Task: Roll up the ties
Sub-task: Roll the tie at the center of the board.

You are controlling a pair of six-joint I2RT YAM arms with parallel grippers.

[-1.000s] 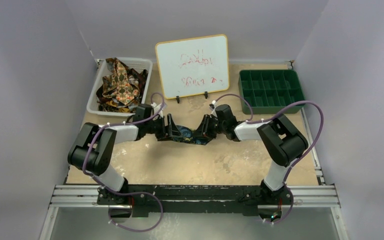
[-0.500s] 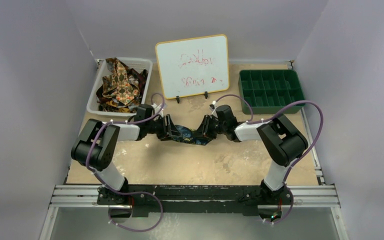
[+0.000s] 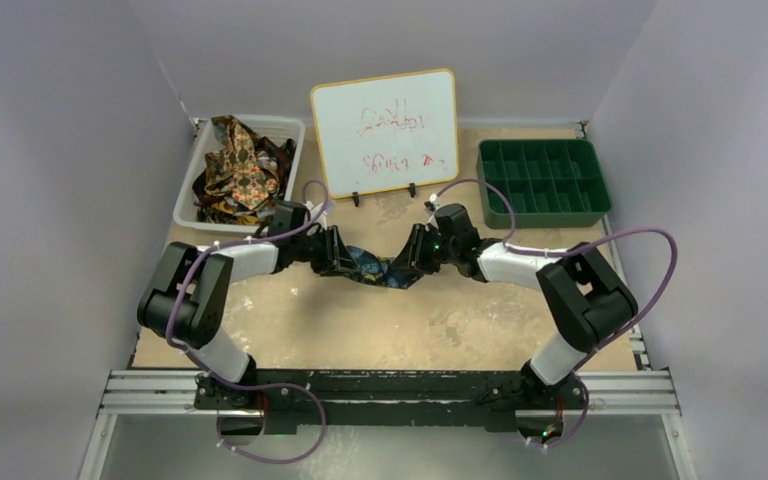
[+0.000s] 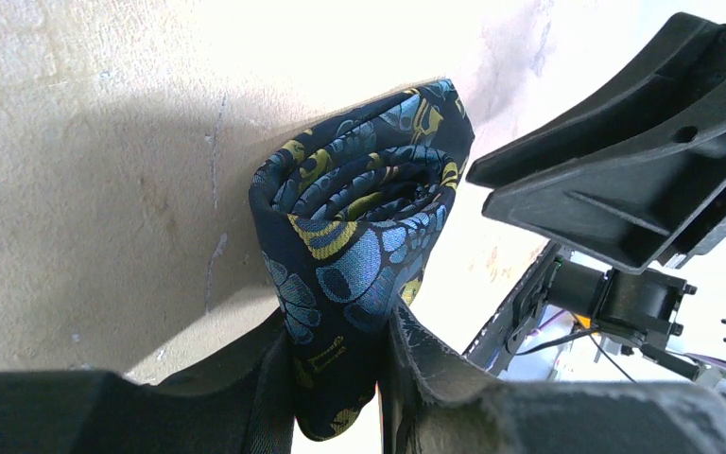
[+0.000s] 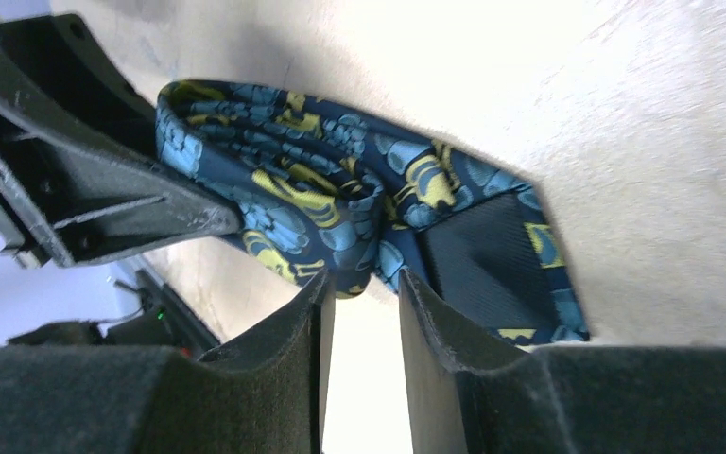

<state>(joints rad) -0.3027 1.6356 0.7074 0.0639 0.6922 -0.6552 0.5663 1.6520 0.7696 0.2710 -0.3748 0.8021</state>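
here rolled navy tie (image 4: pixel 359 227) pinched inside left pincer (image 4: pixel 337 331)

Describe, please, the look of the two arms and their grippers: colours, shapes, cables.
The left arm and the right arm have black joints with white shells between them. A purple cable loops along each arm. The left gripper and right gripper are black, with two flat, tapering fingers of grainy matt surface. No markings show.

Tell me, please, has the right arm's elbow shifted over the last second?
Yes: the right arm's elbow has swung rightward and down the view, away from the green tray.
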